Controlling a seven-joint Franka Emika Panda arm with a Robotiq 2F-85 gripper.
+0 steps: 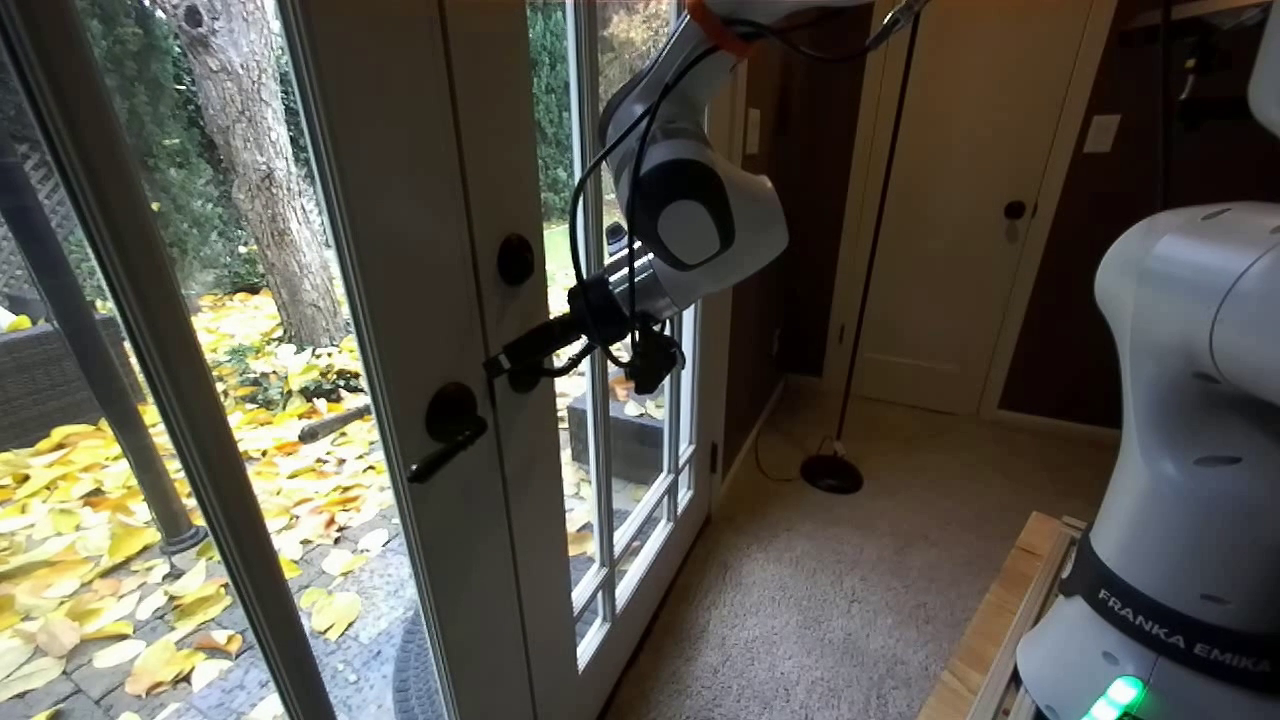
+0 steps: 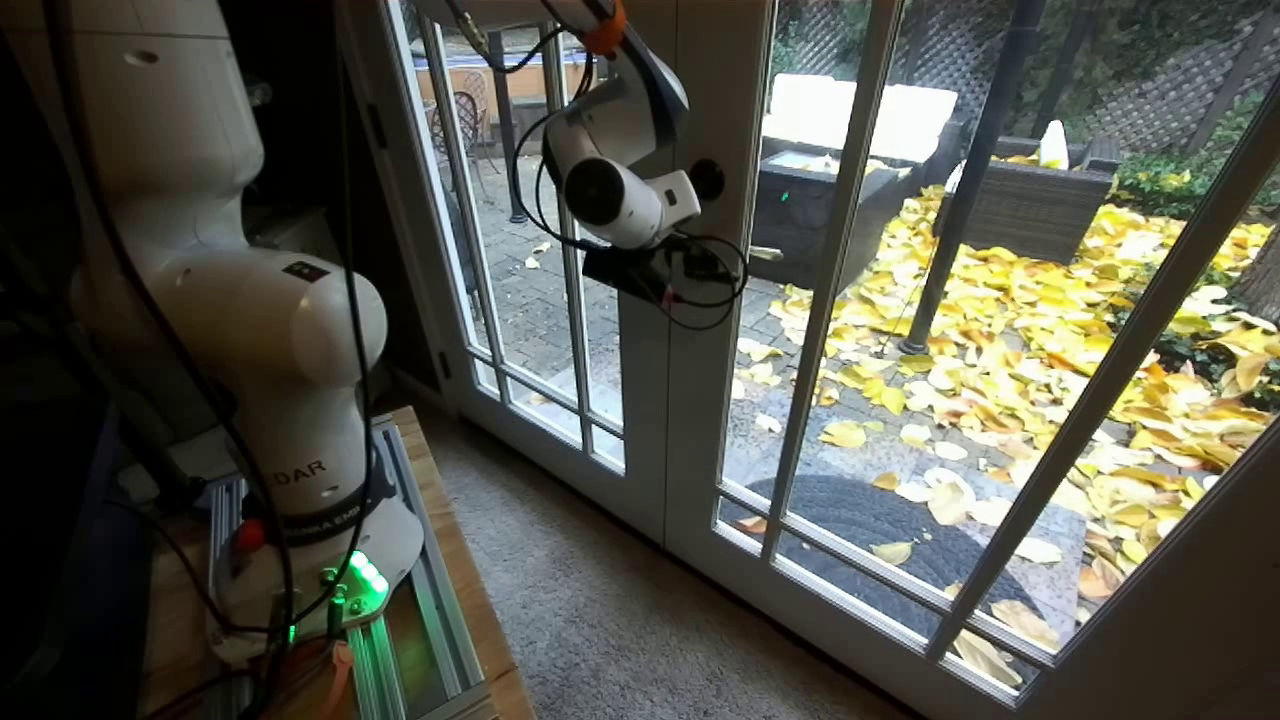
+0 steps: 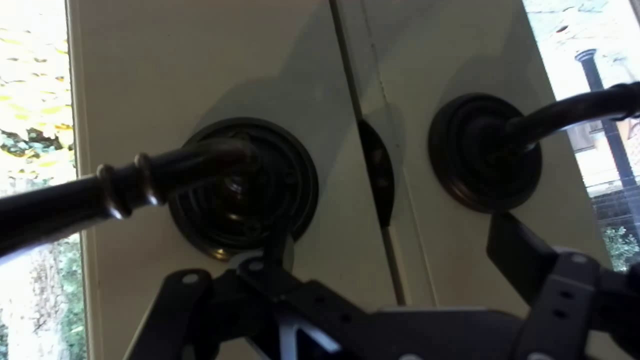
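The gripper (image 3: 393, 220) is hovering in front of the left door (image 1: 390, 200) and the right door (image 1: 538, 520), close to the seam (image 3: 346, 60) where their inner edges are meeting. Its two fingers (image 3: 520, 252) are standing wide apart, one toward each door.

In the wrist view, which is showing the scene upside down, one finger is overlapping the round plate (image 3: 300, 165) behind the right handle (image 3: 131, 186), and the other is overlapping the rim of the matching plate (image 3: 460, 170) behind the left handle (image 3: 570, 114). Whether either finger is touching metal, I cannot tell.

The left handle is jutting from the left door near its inner edge, slanting away from the seam. The right handle is sitting near the inner edge of the right door, pointing the opposite way; in an exterior view the gripper is partly covering its plate. Between the two handles, a dark curved plate (image 3: 379, 172) is showing in the seam. A round lock (image 1: 516, 260) is sitting above the right handle, near the same edge.

The arm (image 1: 745, 220) is bending down above the gripper, and black cables (image 1: 574, 215) are looping around it in both exterior views. Its base (image 1: 1080, 640) is resting on a wooden stand (image 1: 985, 630), with a green light (image 1: 1118, 695) glowing there. Pale carpet (image 1: 800, 580) is stretching between the stand and the doors. Outside, yellow leaves (image 2: 1050, 330) are lying thickly.
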